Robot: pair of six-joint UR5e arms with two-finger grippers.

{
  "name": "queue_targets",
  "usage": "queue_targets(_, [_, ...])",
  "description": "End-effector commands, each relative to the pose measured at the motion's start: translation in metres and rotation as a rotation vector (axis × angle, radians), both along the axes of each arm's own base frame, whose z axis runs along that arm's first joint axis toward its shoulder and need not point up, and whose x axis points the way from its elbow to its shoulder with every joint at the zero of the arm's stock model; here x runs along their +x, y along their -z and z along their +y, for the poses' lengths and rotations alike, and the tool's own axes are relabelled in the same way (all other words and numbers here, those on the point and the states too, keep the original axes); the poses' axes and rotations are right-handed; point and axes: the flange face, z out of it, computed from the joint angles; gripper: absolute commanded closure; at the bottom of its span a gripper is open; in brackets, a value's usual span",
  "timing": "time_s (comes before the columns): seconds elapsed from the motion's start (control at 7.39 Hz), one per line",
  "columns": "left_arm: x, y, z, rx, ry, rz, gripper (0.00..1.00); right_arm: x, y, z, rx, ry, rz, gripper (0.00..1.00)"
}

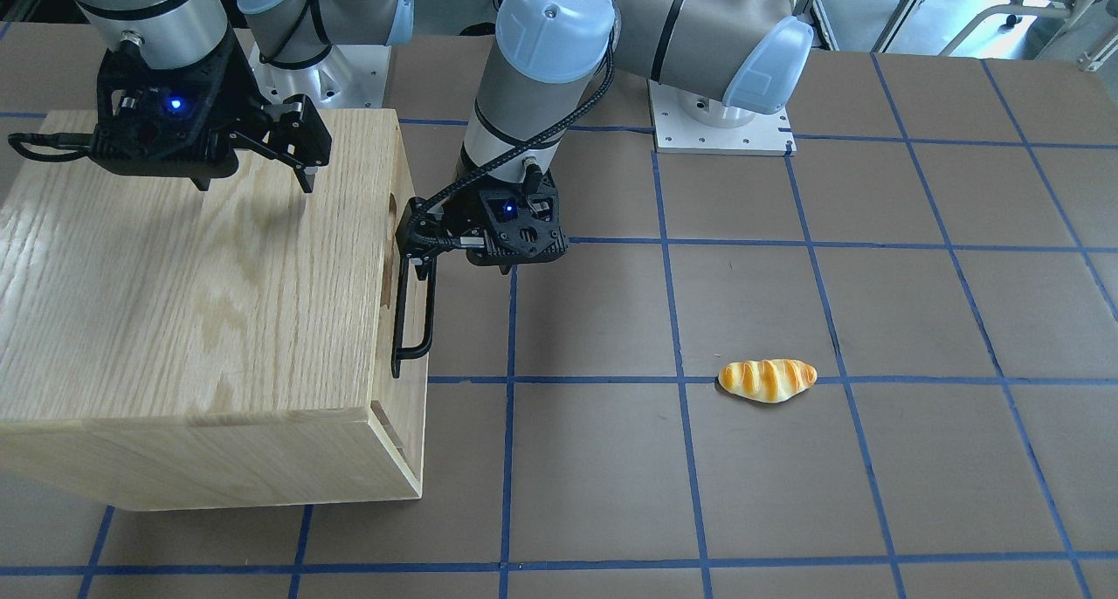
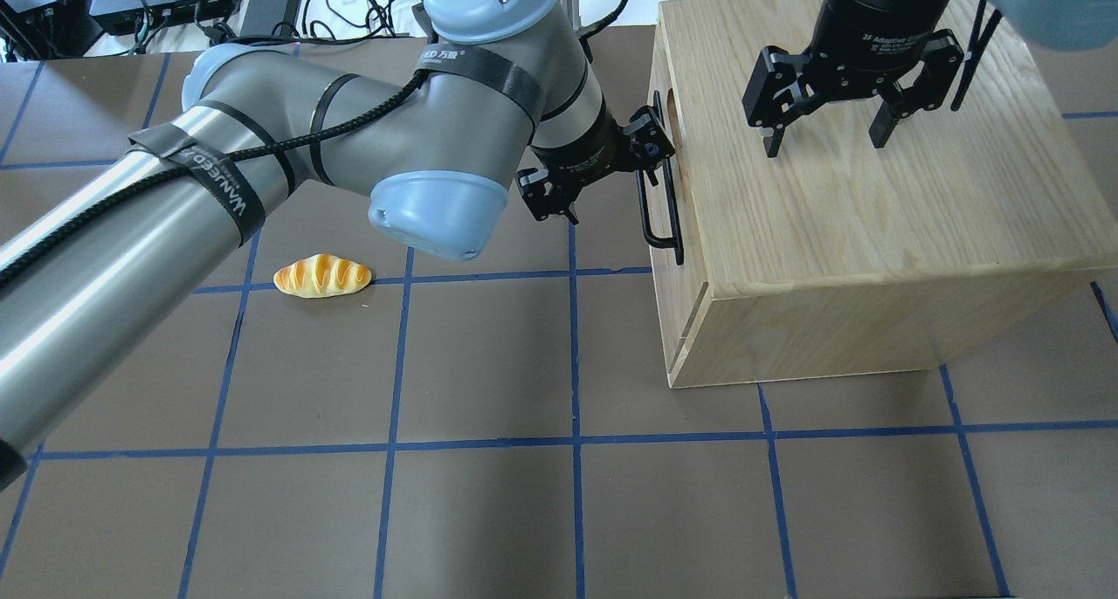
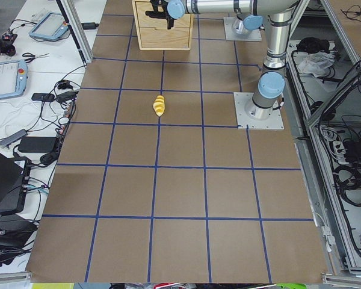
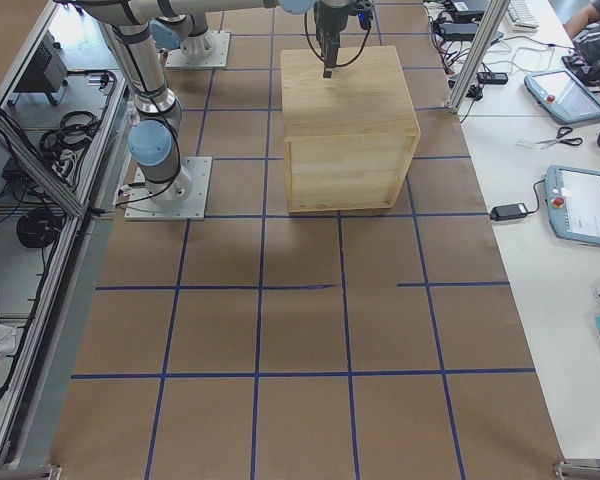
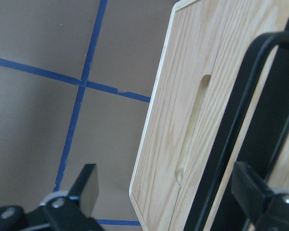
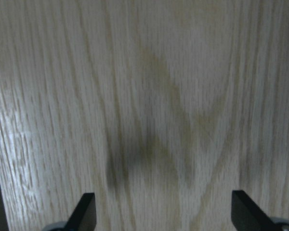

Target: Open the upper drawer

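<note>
The oak cabinet [image 2: 873, 189] stands on the robot's right side, its front facing the table's middle. The upper drawer [image 5: 233, 53] sits flush in that front, shut, with its black bar handle [image 2: 661, 215] sticking out. My left gripper [image 2: 611, 199] is open at the handle's far end. In the left wrist view the handle [image 5: 226, 154] lies between the two fingers, close to the right finger [image 5: 250, 190]. An oblong slot [image 5: 195, 130] shows beside the handle. My right gripper [image 2: 825, 143] is open and empty, hovering over the cabinet's top.
A toy bread roll [image 2: 322, 276] lies on the brown mat left of the middle, but right of it in the front-facing view [image 1: 767, 380]. Blue tape lines grid the mat. The left arm's bulky elbow [image 2: 437, 206] hangs over the table near the cabinet front.
</note>
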Motion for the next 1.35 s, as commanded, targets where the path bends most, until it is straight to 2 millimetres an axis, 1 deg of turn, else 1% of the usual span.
queue_targets(0.0, [-0.0004,0.0052,-0.0003,0.001,0.023,-0.008,0.00,0.0000,-0.0004,-0.0001,-0.001,0.000,0.000,0.00])
queue_targets(0.54, [-0.0006,0.0065,-0.0005,0.000,0.028,-0.007,0.00,0.0000,0.0003,0.0001,0.001,-0.002,0.000,0.00])
queue_targets(1.22, [-0.0024,0.0148,-0.0054,-0.014,0.051,-0.010,0.00,0.0000,0.0003,0.0001,0.001,0.000,0.000,0.00])
